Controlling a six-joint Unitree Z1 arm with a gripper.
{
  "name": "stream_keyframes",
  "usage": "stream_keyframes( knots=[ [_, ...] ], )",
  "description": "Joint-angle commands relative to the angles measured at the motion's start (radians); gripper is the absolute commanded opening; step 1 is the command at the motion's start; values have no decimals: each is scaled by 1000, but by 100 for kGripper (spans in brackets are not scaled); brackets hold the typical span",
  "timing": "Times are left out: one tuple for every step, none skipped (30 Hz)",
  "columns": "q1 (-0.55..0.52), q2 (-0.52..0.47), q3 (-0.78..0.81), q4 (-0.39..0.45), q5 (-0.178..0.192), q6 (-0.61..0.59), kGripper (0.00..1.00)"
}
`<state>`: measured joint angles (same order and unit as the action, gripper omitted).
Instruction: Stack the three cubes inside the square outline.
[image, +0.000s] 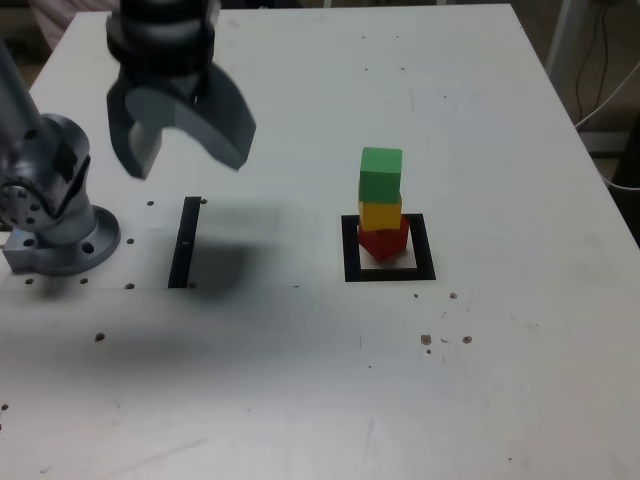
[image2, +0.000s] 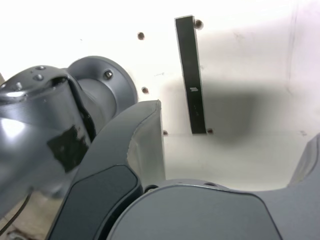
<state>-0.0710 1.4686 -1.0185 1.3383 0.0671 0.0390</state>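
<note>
Cubes stand stacked in front of you inside the outline (image: 424, 272), right of centre in the exterior view: green (image: 381, 175) on top, yellow (image: 381, 215) between, red (image: 384, 242) at the bottom. Your gripper (image: 194, 158) hangs at that view's upper left, jaws spread wide with nothing between them

The green cube (image: 381, 175) sits on top of the yellow cube (image: 381, 214), and that sits on the red cube (image: 384, 243). The red one is turned, inside the flat white square outline (image: 427, 247) with black edges.
</note>
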Motion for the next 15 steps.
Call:
stream_keyframes(
  knots=[
    [4,11,55,-56,2,-8,100],
    [5,14,79,-80,-1,-9,100],
    [7,18,101,-101,-4,-9,100],
    [8,21,119,-118,-7,-9,100],
    [10,24,134,-131,-11,-9,100],
    [11,27,146,-138,-14,-9,100],
    [11,31,154,-142,-17,-8,100],
    [11,34,161,-144,-21,-8,100],
    [11,37,169,-148,-26,-8,100],
    [11,39,178,-153,-32,-8,100],
    [11,39,189,-158,-36,-8,100],
    [11,38,201,-164,-40,-9,100],
    [11,36,213,-169,-44,-10,100],
    [11,33,225,-174,-46,-10,100],
    [11,29,236,-179,-48,-11,100]
  ],
)
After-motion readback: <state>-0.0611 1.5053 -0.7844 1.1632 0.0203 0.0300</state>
